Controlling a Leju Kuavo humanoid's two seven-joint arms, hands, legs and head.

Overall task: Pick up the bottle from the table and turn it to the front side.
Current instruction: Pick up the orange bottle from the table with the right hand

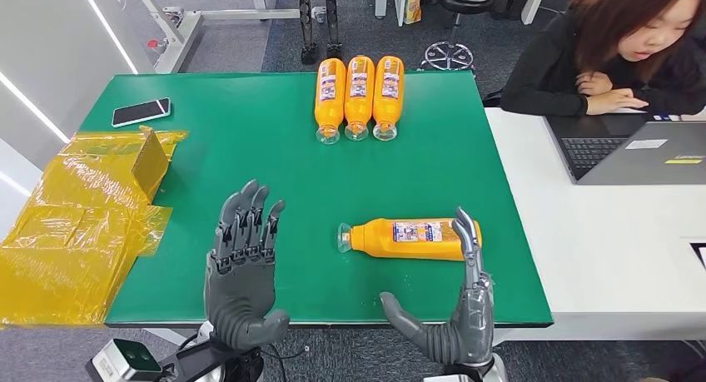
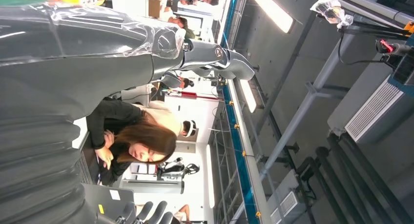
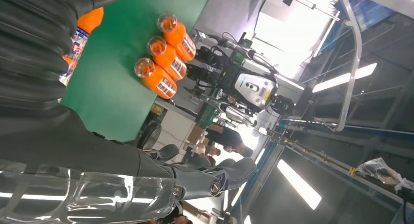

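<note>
I am watching the lone bottle [image 1: 405, 238] lying on its side on the green table [image 1: 250, 141], near the front edge and right of centre; its long axis is running left to right across my view, with the clear cap end pointing toward the left hand and the base end toward the right. My right hand [image 1: 460, 303] is sitting closest, fingers spread and holding nothing, its fingertips [image 1: 466, 225] reaching up at the bottle's base end, touching or just beside it; I cannot tell which. My left hand [image 1: 243, 270] is hovering well apart to the left, also spread and empty; so I am judging the right hand the one to close around the body, across that axis.
</note>
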